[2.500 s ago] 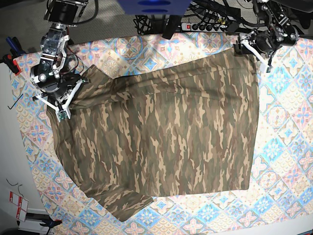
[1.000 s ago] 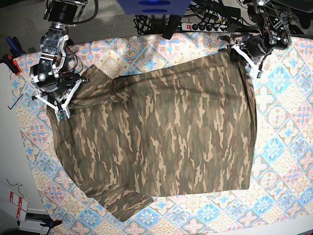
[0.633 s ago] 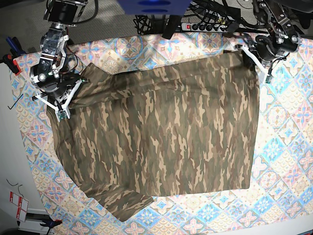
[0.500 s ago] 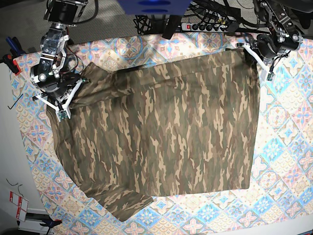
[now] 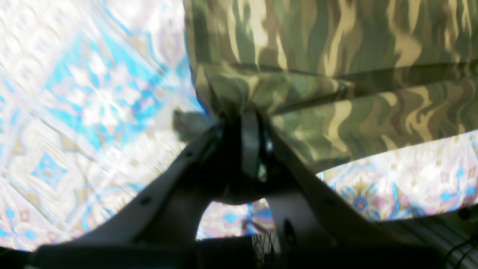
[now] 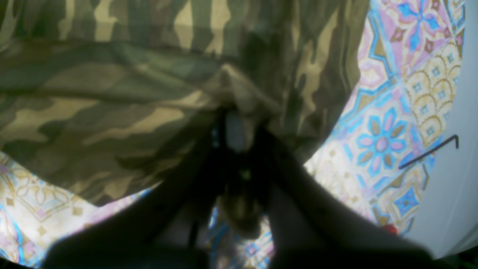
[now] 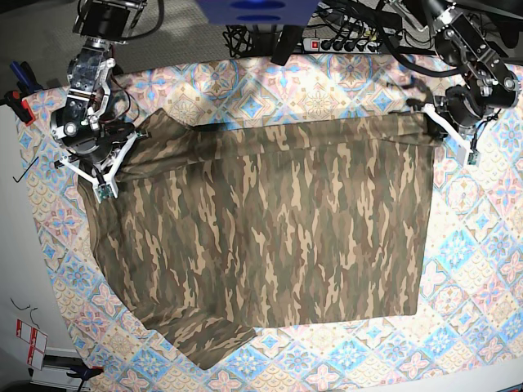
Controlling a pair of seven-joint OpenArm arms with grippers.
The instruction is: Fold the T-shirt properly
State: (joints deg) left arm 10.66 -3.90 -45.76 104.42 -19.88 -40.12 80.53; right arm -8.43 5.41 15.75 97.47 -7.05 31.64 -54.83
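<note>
T-shirt (image 7: 270,229) corners pinched: left hand (image 5: 249,112), right hand (image 6: 234,119) clamped.

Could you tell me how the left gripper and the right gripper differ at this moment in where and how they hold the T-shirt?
The left gripper pinches a corner of the T-shirt at the base view's upper right; the right gripper grips the upper-left edge. Fabric bunches more thickly around the right gripper than the left. Both are shut on cloth.

Nothing readable anywhere, honestly. No text, brand, number or label on anything near either claw, and the small red-and-white tags at the frame's edge are way too tiny to read.
</note>
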